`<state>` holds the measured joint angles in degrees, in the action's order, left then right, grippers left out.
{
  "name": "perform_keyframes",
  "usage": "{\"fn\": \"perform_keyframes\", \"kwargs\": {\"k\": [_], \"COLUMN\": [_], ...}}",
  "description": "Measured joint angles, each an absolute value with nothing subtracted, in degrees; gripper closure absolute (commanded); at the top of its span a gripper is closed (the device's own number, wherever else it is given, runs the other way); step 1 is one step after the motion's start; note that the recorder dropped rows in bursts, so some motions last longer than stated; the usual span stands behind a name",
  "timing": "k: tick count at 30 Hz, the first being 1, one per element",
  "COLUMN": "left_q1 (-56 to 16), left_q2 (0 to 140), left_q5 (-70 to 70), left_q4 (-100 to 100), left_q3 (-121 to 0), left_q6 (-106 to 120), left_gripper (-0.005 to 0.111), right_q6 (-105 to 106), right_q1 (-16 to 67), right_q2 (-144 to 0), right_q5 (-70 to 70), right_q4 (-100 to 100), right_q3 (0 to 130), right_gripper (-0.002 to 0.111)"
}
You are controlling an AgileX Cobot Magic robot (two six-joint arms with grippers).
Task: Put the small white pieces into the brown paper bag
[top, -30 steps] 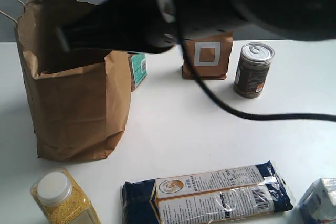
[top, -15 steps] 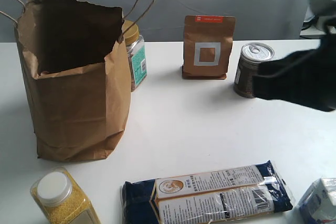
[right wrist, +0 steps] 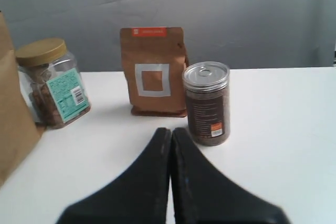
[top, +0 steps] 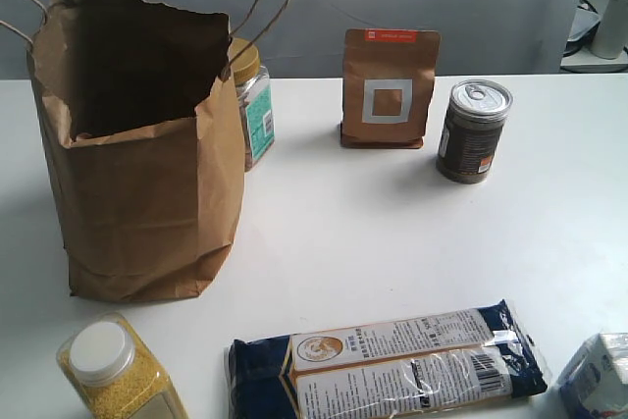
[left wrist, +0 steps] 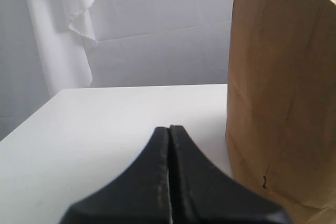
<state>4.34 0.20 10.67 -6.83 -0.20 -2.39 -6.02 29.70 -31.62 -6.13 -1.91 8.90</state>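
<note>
**Arm cleared out of the exterior view**

Dark arm that covered the right side half a second ago is gone from that shot. Left gripper (left wrist: 169, 129): jaws pressed together, nothing held, near the brown paper bag (top: 147, 193), which stands upright and open on the table's (top: 373, 233) left. Right gripper (right wrist: 171, 130): also closed and empty, facing the brown pouch (right wrist: 153, 72) and tin can (right wrist: 206, 103). Small white pieces: can't tell, bag interior too dark.

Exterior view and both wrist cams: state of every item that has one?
brown paper bag: upright, mouth open
tin can: upright, pull-tab lid intact
brown pouch: upright, top closed
gold-lid jar: upright, lid on
white-cap jar: cap on
blue packet: lying flat
left pincer: shut, empty
right pincer: shut, empty
small white pieces: not visible in any view
</note>
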Motion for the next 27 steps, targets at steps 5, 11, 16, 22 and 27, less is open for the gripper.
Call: {"fn": "perform_keyframes", "kwargs": {"k": [5,11,16,22,27], "left_q1": [4.3,4.3,4.3,4.3,4.3], "left_q2": [0.2,0.2,0.2,0.2,0.2], "left_q5": [10.7,10.7,10.7,10.7,10.7], "left_q4": [-6.8,-6.8,-6.8,-6.8,-6.8], "left_q3": [-0.2,-0.2,-0.2,-0.2,-0.2], "left_q6": [-2.4,-2.4,-2.4,-2.4,-2.4], "left_gripper": [0.107,0.107,0.107,0.107,0.107], "right_q6": [-1.6,-0.5,0.0,0.0,0.0], "right_q1": [27.6,22.3,18.3,17.6,17.6], "right_q2": [-21.5,-7.9,-0.6,-0.4,-0.4], "right_q5": [-7.6,-3.4,2.3,5.3,7.0], "right_q4": [-5.1,-5.8,-4.0,-3.7,-3.6], "right_q3": [2.3,0.3,0.3,0.2,0.2], "right_gripper": [0.108,0.108,0.108,0.108,0.108]}}
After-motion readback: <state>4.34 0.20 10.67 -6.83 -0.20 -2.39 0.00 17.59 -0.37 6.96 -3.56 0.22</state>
